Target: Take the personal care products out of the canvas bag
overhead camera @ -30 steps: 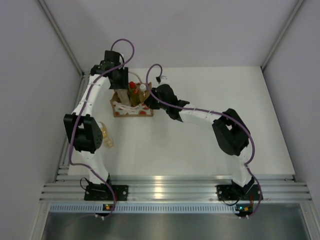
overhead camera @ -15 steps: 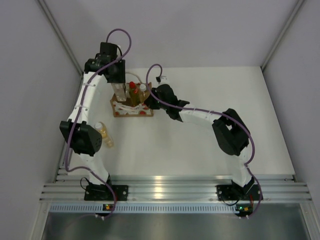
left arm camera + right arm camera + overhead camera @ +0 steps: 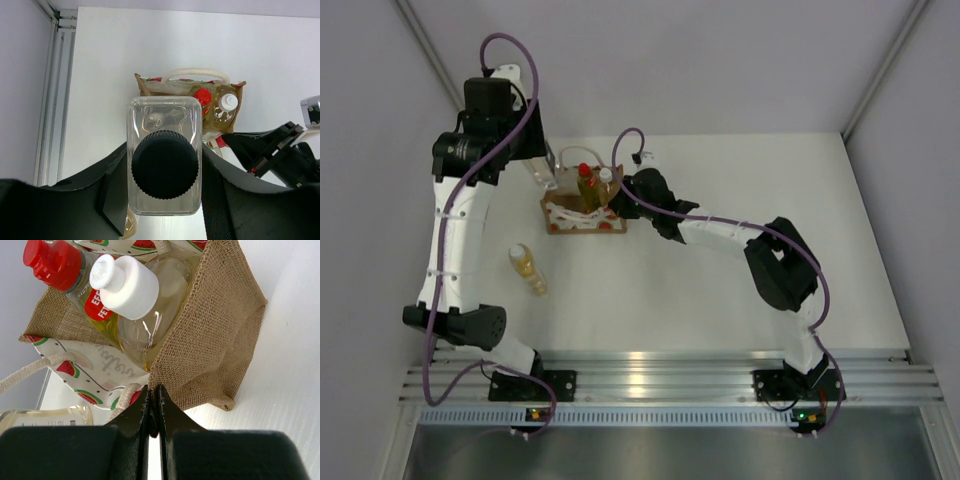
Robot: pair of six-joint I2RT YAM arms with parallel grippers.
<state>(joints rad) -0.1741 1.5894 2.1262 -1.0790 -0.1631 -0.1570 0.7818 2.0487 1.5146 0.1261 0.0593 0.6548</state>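
Right, in the top view the table [image 3: 750,220] carries the canvas bag [image 3: 570,222] towards its 11 o'clock corner. The bag is upright, with the right gripper [image 3: 154,410] pinched fully closed on its burlap rim. If that pinch slips, I reckon the bag tips or drags when the next bottle comes up.

The left gripper [image 3: 165,197], raised at 10 o'clock of the bag, is clamped on the flat sides of the dark-capped bottle [image 3: 164,165]. The plastic looks smooth, so a fast swing could let it slide out.

Set-down worries me most. An amber bottle [image 3: 528,271] lies on the table at 7 o'clock of the bag, and landing on it would topple both. The red-capped bottle [image 3: 52,262] and white-capped bottle [image 3: 131,285] stand touching inside the bag.
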